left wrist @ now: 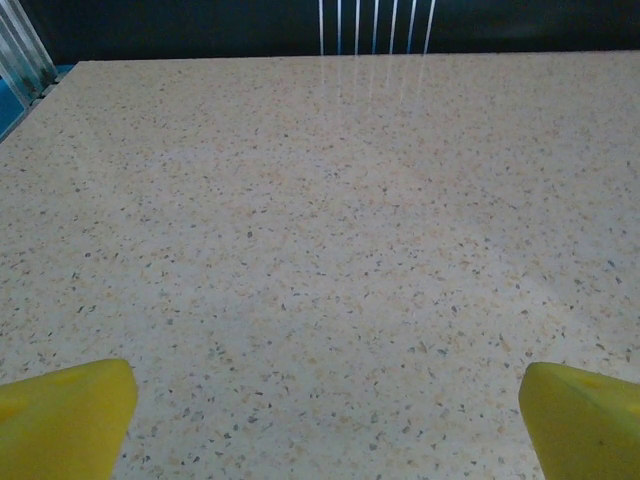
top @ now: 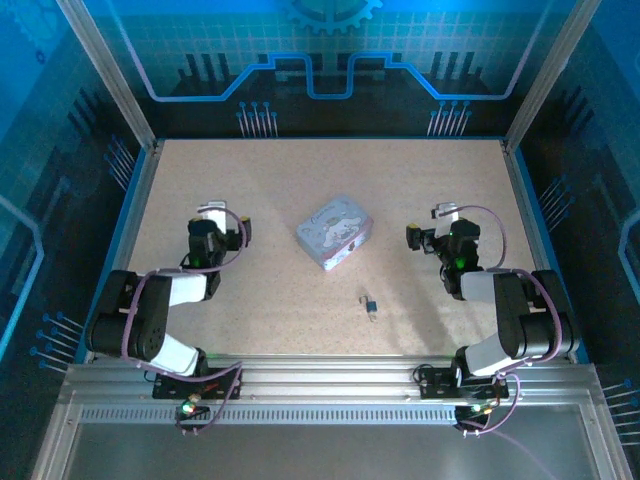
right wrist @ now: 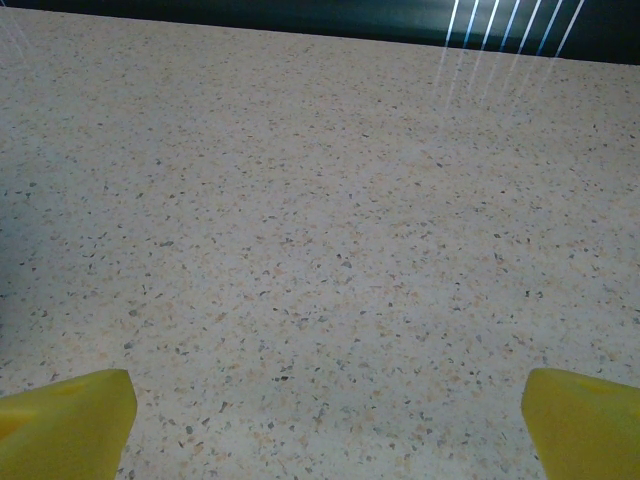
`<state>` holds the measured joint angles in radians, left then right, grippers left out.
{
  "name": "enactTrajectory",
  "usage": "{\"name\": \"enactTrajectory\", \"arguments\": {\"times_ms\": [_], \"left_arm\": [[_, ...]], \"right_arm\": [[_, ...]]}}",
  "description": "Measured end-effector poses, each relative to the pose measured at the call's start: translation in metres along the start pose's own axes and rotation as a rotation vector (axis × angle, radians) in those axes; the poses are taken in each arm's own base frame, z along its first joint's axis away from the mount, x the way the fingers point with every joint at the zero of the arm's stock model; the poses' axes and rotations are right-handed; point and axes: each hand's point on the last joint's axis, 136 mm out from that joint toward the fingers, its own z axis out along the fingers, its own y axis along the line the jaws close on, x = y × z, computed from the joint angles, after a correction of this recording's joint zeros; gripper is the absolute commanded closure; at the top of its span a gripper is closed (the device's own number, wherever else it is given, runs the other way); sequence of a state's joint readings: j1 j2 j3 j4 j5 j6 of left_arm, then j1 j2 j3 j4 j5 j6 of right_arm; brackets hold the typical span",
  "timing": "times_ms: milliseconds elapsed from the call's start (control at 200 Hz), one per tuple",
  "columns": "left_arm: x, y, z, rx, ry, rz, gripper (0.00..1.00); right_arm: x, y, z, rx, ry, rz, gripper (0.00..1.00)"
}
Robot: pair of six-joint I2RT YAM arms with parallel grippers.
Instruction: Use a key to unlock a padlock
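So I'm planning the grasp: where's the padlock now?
Top view: the padlock lies on the table, just near-right of the tin, closer to the right arm.

table (top: 280, 190): beige, fine dark speckles | tin box (top: 334, 232): pale, cartoon print | padlock (top: 370, 303): dark, metallic glint | left fingertips (left wrist: 62, 415), right fingertips (right wrist: 60, 420): yellow | back wall (top: 200, 40): blue, line pattern

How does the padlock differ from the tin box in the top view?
Size: the padlock is tiny; the tin box is far larger. Look: the padlock is dark with a metallic glint; the tin box is pale with a cartoon print. Place: the padlock lies nearer the near edge than the tin box. Both rest on the table.
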<state>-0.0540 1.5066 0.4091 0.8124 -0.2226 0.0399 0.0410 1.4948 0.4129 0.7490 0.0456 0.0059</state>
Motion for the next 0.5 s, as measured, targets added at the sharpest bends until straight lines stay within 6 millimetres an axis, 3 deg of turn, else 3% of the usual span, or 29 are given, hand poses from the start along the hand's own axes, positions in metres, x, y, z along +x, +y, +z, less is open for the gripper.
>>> {"name": "enactTrajectory", "arguments": {"times_ms": [130,495], "left_arm": [[0.017,0.0,0.002,0.026,0.034,-0.016,0.01],[0.011,-0.005,0.002,0.057,0.006,-0.022,0.01]], "right_arm": [[0.0,0.0,0.0,0.0,-0.001,0.0,0.0],[0.0,0.002,0.0,-0.002,-0.001,-0.004,0.0]]}}
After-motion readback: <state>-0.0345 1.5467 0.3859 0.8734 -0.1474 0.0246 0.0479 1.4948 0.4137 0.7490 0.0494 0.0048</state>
